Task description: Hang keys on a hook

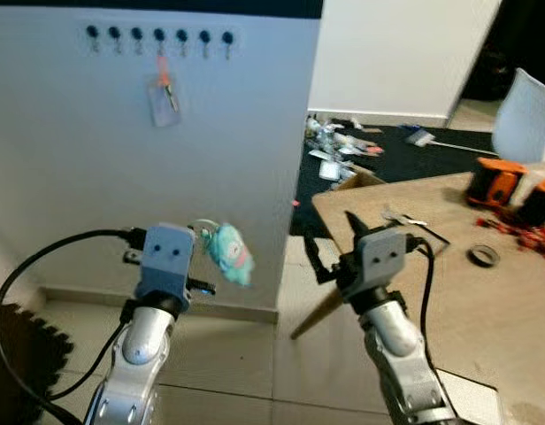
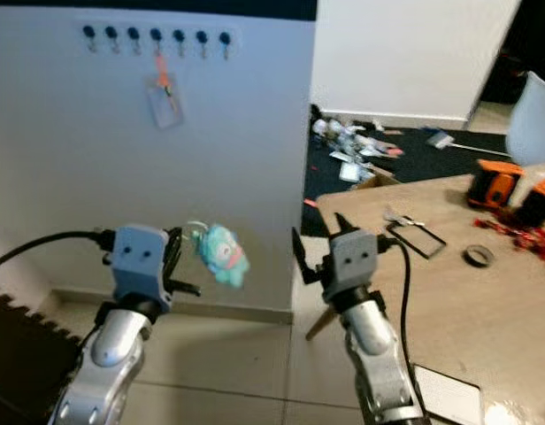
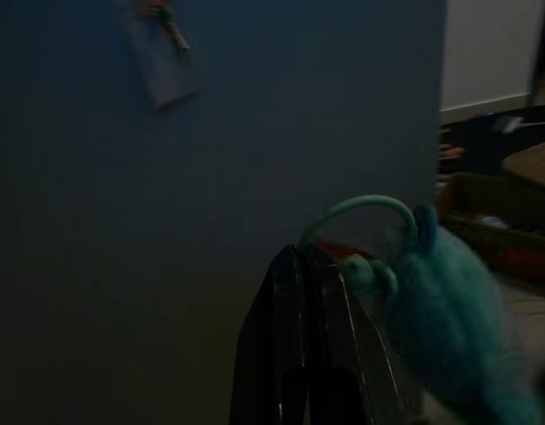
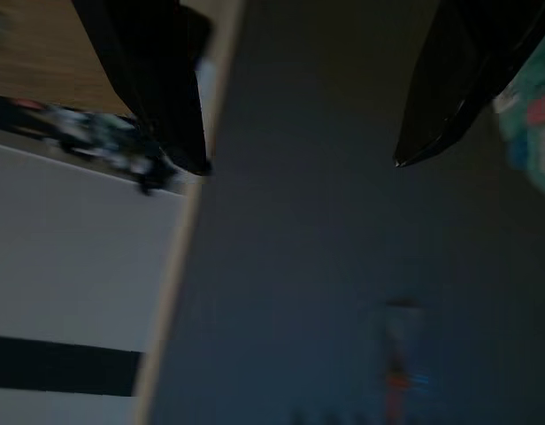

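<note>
A row of several black hooks (image 1: 159,35) runs along the top of a white wall panel. From one of them hangs a clear card holder (image 1: 164,99) on an orange strap. My left gripper (image 1: 200,261) is raised in front of the wall, well below the hooks. It is shut on the keys, a teal plush keychain (image 1: 230,251) with a green loop (image 3: 356,212) arching over the closed fingers (image 3: 299,292). My right gripper (image 2: 318,235) stands open and holds nothing, beside the wooden table's corner.
A wooden table (image 1: 449,266) at the right carries a tape roll (image 1: 483,255), a black frame (image 2: 414,237) and orange tools (image 1: 498,181). Clutter (image 1: 343,150) litters the dark floor beyond. A white chair (image 1: 525,115) stands far right. A black mat (image 1: 16,354) lies at lower left.
</note>
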Robot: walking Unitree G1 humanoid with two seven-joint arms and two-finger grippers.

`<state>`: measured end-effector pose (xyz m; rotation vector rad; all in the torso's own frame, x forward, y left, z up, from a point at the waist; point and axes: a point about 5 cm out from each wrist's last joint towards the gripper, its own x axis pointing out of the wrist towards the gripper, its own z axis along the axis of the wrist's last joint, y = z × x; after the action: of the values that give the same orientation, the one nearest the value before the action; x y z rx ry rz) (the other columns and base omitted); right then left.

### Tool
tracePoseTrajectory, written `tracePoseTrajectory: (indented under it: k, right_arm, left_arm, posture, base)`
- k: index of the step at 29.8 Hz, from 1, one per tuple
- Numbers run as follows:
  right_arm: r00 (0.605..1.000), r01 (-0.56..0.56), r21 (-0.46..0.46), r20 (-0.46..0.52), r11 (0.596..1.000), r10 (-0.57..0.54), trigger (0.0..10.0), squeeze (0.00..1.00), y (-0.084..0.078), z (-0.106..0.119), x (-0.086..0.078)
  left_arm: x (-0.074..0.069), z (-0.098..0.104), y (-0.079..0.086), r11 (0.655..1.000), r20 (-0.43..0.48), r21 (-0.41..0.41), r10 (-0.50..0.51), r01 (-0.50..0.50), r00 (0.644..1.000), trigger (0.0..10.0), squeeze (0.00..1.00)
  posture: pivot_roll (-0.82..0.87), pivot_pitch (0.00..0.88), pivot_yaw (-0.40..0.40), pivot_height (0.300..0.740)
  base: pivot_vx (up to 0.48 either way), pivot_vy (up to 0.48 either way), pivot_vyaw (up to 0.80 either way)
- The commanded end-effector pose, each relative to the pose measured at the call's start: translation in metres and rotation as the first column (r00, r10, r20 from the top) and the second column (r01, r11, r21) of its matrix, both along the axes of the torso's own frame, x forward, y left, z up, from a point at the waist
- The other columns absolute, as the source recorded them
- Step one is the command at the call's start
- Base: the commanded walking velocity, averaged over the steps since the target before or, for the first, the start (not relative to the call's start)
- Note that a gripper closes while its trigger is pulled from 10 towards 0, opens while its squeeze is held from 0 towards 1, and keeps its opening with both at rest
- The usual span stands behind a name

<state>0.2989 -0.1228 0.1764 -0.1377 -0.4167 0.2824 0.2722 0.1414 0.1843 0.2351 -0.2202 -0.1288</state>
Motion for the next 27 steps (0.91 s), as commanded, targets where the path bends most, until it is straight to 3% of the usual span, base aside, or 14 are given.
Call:
tracePoseTrajectory:
  k: [1,23,27]
  right_arm:
    - [0.999,0.025,0.01,-0.035,1.0,-0.025,10.0,0.0,-0.006,-0.008,-0.001]
    - [0.999,0.023,0.029,-0.033,0.999,-0.022,10.0,0.0,-0.006,-0.006,0.0]
    - [0.999,0.02,0.031,-0.031,0.999,-0.019,10.0,0.0,-0.006,-0.006,0.001]
  left_arm:
    - [0.001,-0.001,-0.001,1.0,-0.004,0.002,-0.003,0.003,1.0,10.0,0.0]
    - [0.011,0.005,-0.007,1.0,0.015,0.014,-0.022,0.022,1.0,10.0,0.0]
    - [0.011,0.004,-0.006,1.0,0.012,0.008,-0.023,0.023,1.0,10.0,0.0]
  posture:
    - [0.13,0.124,-0.015,0.74]
    - [0.13,0.122,-0.013,0.74]
    - [0.13,0.119,-0.012,0.74]
  base:
    - [0.0,0.0,0.0]
    - [0.0,0.0,0.0]
    - [0.0,0.392,0.0]
